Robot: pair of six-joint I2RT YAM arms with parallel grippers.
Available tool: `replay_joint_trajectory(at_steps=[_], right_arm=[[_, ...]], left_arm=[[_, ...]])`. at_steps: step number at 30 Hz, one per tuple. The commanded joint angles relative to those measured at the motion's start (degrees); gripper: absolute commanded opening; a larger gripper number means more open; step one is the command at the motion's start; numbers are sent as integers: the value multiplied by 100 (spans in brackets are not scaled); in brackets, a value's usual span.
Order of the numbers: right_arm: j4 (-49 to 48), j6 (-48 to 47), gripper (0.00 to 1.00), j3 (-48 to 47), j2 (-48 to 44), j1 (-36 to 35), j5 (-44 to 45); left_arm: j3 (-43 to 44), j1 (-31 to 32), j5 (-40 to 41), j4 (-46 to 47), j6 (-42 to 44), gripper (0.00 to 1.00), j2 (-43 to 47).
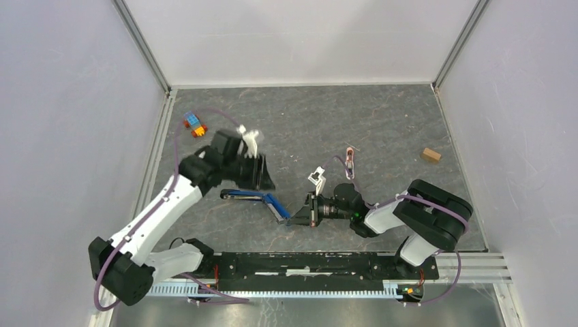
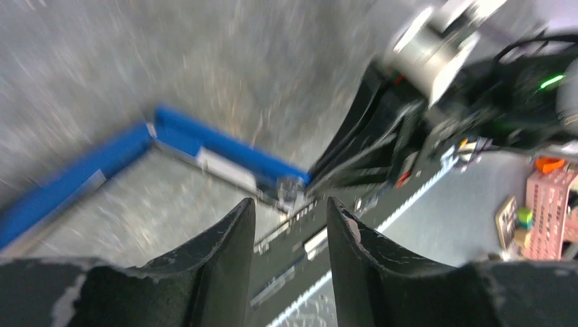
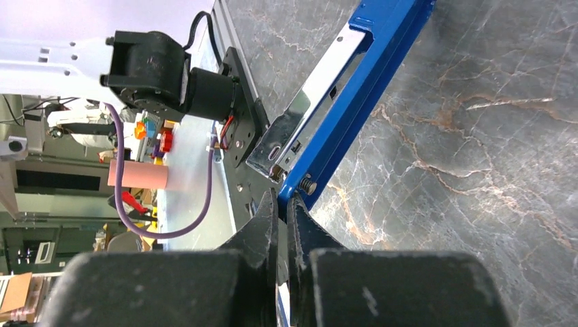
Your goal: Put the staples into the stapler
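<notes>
right, the slim blue desk stapler with the blue base is held hinged wide open above the dark marbled table, between my two arms, its bright metal channel exposed. my right gripper is on the free end, away from the hinge: fingers pressed almost together, pinching the thin edge by the little spring, as best i can see. my left gripper hangs over the open stapler, fingers spread partway, with nothing i can make out between them. that view is blurred. the staples? a pale silvery patch sits in the channel, but strip or bare metal, i cannot tell.

handling: the stapler looks light and stiff, smooth plastic and steel, so i'd expect it to shift in my grip under any push. the pinch at the free end is my anchor. better to take it by the sides, low down, never across the channel. a staple strip would be tiny, thin and brittle, so hold its long edges gently or it may snap.

around: blue, orange and red toy bricks sit well off at the far left, a small pink-and-white piece lies beyond my right gripper, and a little tan wooden block is far right. none is near the channel. what crowds it is my own two wrists, close over one small thing.
</notes>
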State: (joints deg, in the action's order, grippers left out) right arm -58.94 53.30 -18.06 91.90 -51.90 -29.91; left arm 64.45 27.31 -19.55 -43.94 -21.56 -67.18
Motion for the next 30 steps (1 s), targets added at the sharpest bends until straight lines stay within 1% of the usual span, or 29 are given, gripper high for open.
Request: replay_joint_trajectory(at_steps=[1,2,4,8,11,14,17,22,26,30], right_arm=[[-307,199,0,-240,-26,75,167],[-303,201,0,-225,-45,76,163],[-303,201,0,-179,-108,76,198],[-328,166,0,-6,-287,83,287],[-477,190,0,107,-396,84,292],[-557,185,0,225,-554,85,312],[-674,136,0,333,-733,77,324],[-995,85,0,556,-927,79,274],[-1022,33,0,670,-1015,77,260],[-1076,14,0,741,-1072,72,278]], left_arm=[[-1519,258,-182,319,-708,48,260],[-1652,257,80,372,-784,48,295],[-1759,258,566,437,-1002,57,294],[-1990,258,1060,851,-1626,62,388],[-2297,249,1352,1151,-1904,62,316],[-2474,242,1550,1345,-1998,60,152],[-2634,202,1805,1581,-2134,61,53],[-2883,195,1878,2488,-2462,68,-45],[-3111,198,1742,3158,-2679,73,-39],[-3149,200,1752,3202,-2791,74,-242]])
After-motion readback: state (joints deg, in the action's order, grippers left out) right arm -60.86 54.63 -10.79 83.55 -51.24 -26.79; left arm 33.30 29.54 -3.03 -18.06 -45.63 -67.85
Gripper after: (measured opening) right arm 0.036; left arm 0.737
